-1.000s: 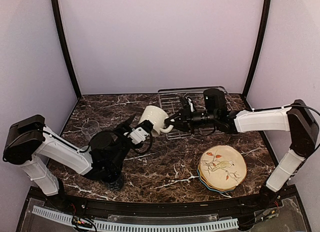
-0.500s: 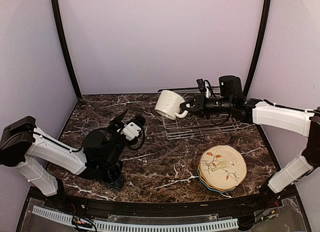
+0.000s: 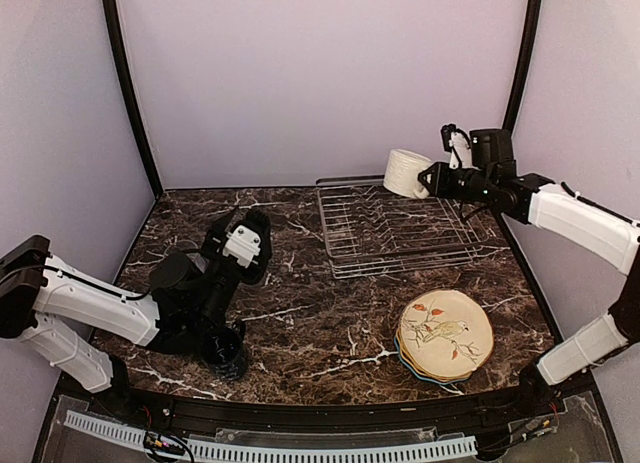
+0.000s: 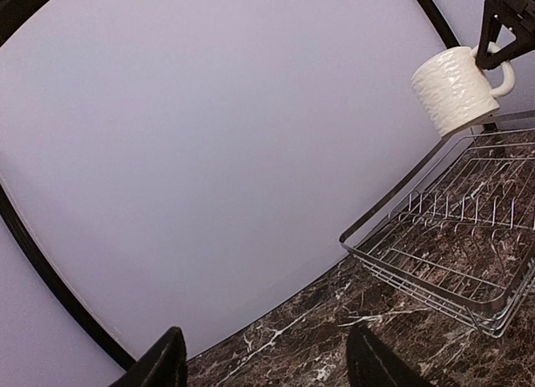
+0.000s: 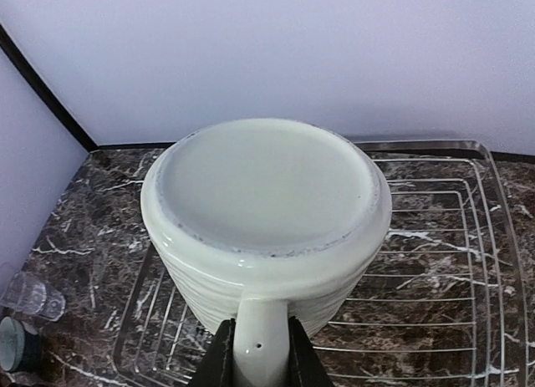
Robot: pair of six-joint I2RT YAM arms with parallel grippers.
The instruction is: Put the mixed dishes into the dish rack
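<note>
Cream ribbed ceramic mug (image 3: 407, 172): handle clenched by right gripper (image 5: 259, 355). Silver wire dish rack (image 3: 400, 233): beneath that gripper. Left gripper (image 4: 263, 362): fingers spread, empty.

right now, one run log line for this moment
right hand: shut on cream mug handle | position: over dish rack | left hand: open, empty

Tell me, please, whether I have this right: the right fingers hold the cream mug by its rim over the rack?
Not quite. The right fingers hold the mug by its handle, not by its rim; the right wrist view shows them clamped on either side of it. The mug is indeed held over the rack.
</note>
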